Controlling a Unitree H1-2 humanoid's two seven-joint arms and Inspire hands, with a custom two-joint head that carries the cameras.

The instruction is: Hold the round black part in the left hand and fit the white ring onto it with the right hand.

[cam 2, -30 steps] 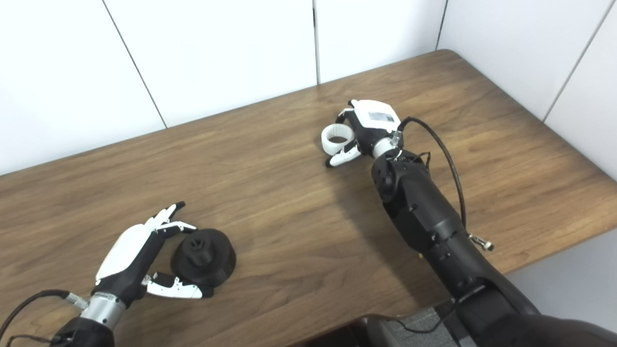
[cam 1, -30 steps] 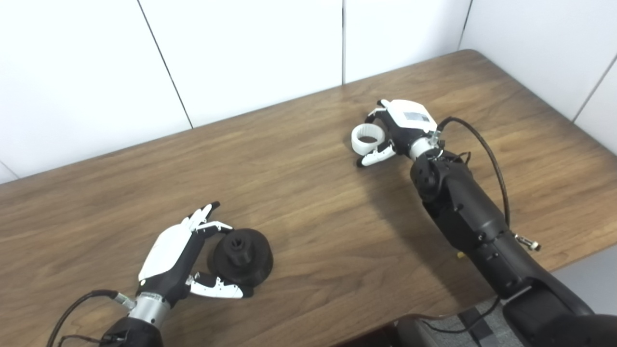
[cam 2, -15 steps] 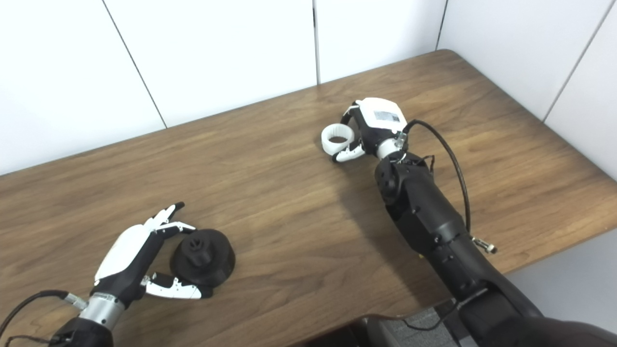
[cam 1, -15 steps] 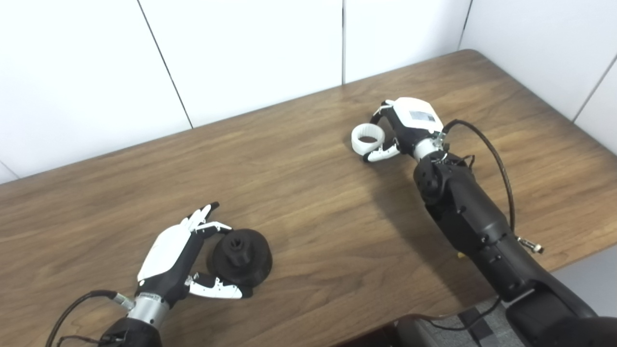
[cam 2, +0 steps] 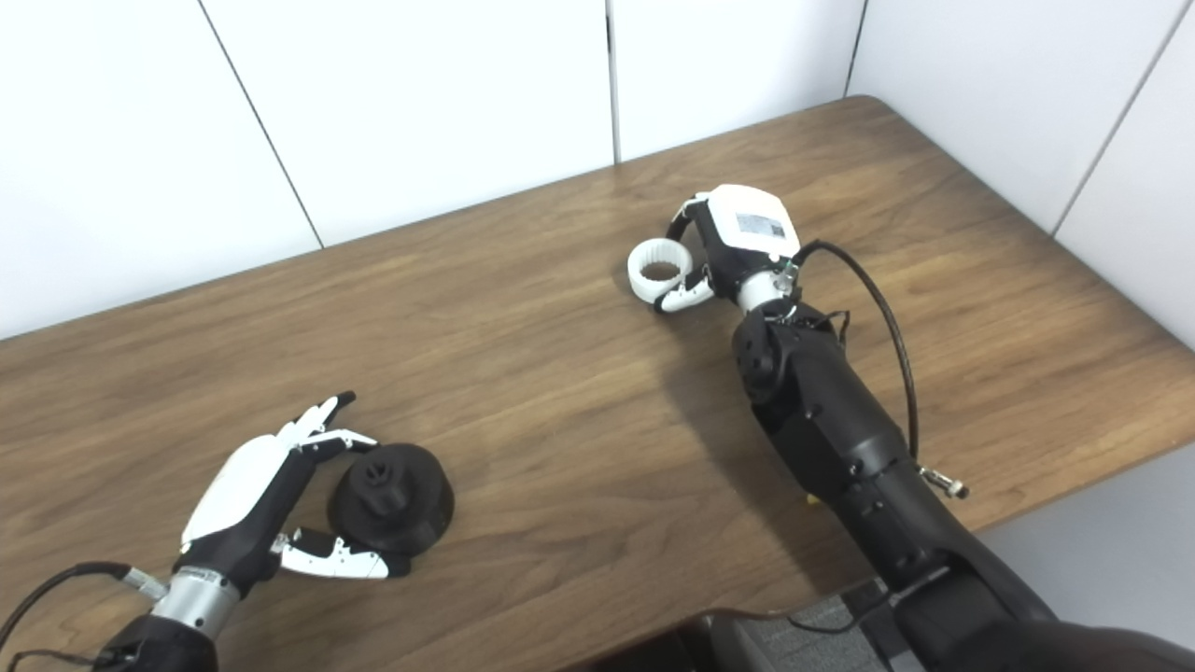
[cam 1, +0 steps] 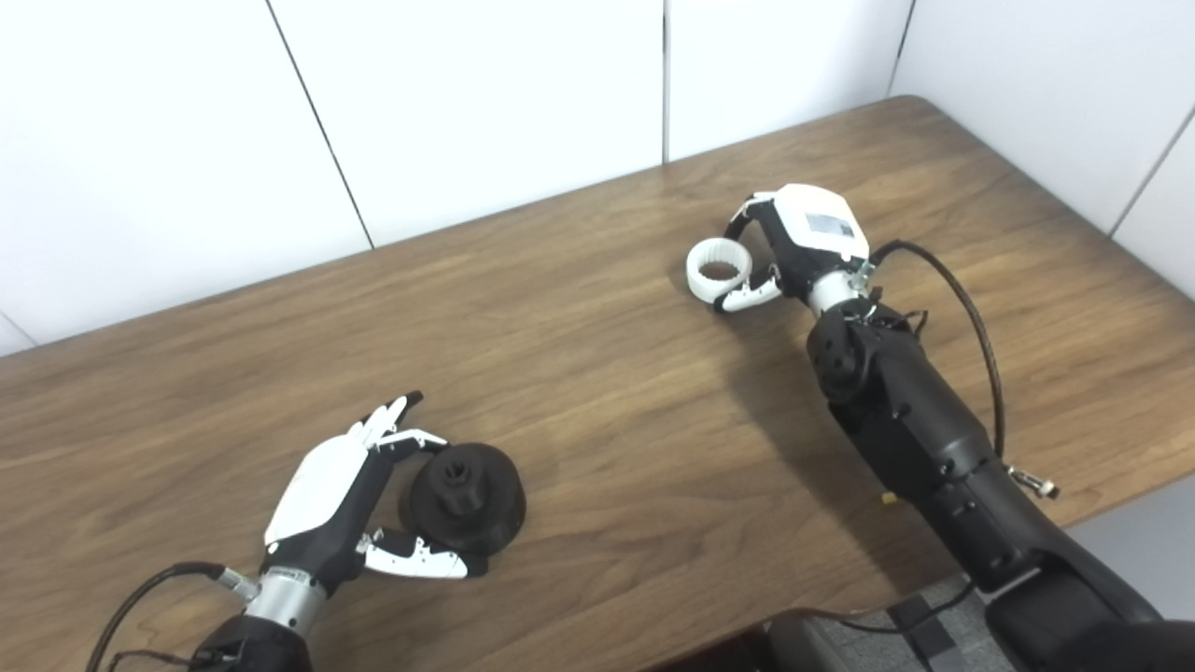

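Currently the round black part (cam 1: 464,484) sits on the wooden tabletop (cam 1: 597,401) near its front edge, with the left hand (cam 1: 329,499) just beside it, fingers (cam 1: 385,422) spread apart around its left side, thumb at its base. Well away toward the tabletop's back right, the right hand (cam 1: 794,245) has its fingers closed on the white ring (cam 1: 718,270).

The left hand (cam 1: 341,504) rests low, fingers spread and curved. The right hand (cam 1: 789,247) reaches far forward, fingers curled, apparently gripping.
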